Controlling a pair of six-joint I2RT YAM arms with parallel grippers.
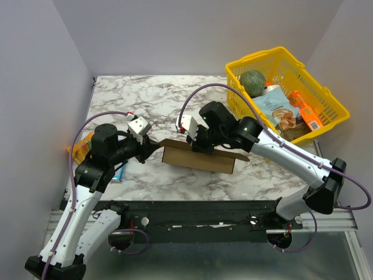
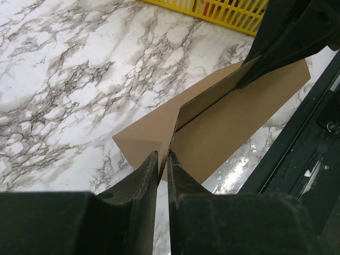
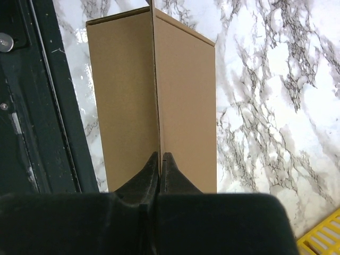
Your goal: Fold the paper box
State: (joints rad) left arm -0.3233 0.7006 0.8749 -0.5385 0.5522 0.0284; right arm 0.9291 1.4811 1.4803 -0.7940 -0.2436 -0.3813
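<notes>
**Paper box [image 1: 198,158] in mid-fold.** The box is a plain brown, unprinted cardboard sheet, creased so that one thin panel is standing on edge while broader panels are spreading out to either side of it. It is held up above the marble surface [image 1: 145,99], directly between the two sets of fingers. The left fingers [image 2: 144,178] are pinching a folded corner at the end nearest them, and the card is entering the narrow gap between their tips. The right fingers [image 3: 147,175] are clenching the upright panel's thin edge, which is running straight away from them.
</notes>
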